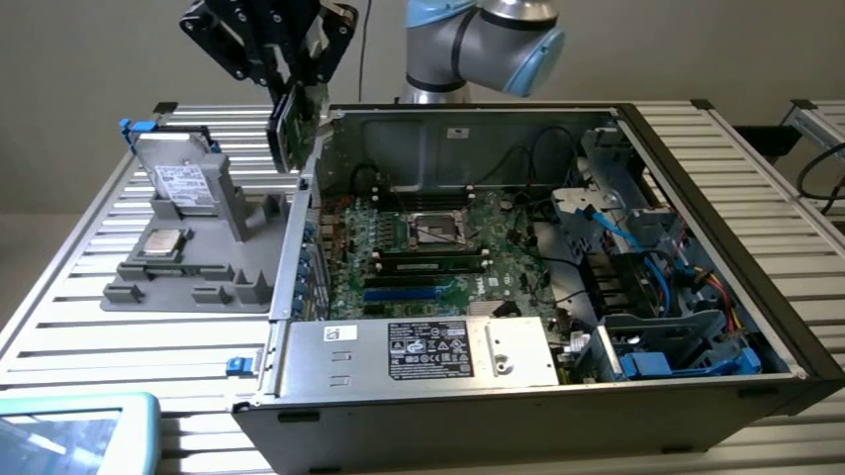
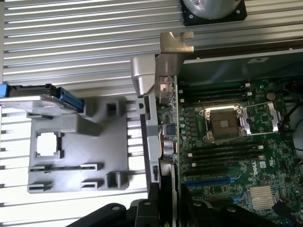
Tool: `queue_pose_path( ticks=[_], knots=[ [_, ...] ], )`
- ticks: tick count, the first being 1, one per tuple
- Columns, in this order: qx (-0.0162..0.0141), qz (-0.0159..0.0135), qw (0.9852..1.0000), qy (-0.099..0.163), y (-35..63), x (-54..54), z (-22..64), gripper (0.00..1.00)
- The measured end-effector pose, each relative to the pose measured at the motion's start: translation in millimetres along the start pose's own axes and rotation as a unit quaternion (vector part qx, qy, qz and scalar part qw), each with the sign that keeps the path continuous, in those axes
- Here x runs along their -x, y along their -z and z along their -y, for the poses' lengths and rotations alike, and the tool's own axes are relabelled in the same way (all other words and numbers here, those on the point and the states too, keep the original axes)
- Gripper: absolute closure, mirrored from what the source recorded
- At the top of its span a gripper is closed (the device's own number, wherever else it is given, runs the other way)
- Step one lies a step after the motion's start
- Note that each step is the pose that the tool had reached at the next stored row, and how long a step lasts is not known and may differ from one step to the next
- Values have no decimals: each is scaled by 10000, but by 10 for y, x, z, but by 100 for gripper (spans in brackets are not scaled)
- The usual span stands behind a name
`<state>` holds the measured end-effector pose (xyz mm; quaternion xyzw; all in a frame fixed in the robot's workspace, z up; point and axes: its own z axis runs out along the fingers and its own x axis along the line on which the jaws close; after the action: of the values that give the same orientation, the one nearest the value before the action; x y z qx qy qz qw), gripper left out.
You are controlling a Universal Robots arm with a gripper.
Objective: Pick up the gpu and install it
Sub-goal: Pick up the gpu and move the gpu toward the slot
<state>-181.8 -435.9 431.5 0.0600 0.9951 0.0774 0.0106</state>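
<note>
Green gpu [image 1: 293, 129] hangs at the upper left of the exterior view, clamped edge-on in the gripper [image 1: 284, 89].
It sits above the left wall of the open computer case [image 1: 528, 421], with its silver bracket [image 2: 176, 42] at the far end. Carrying it well, I judge, means holding the card vertical, clear of that wall, and square to the blue slots [image 1: 410, 294]. The case holds the motherboard [image 1: 509, 247], with a bare processor socket [image 1: 433, 230] and one seated memory stick [image 1: 429, 262]. Left of it on the surface [image 1: 79, 327], a grey holder [image 1: 185, 287] carries a silver drive [image 1: 178, 183] and a processor chip [image 1: 161, 242].
</note>
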Motion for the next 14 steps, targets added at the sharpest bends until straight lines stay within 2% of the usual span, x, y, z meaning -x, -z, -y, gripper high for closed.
queue_pose_path(
  ticks=[7,14],
  knots=[
    [-5,-40,10000,-6,22,257,25,72],
    [-11,-100,9999,-16,33,493,51,72]
  ],
)
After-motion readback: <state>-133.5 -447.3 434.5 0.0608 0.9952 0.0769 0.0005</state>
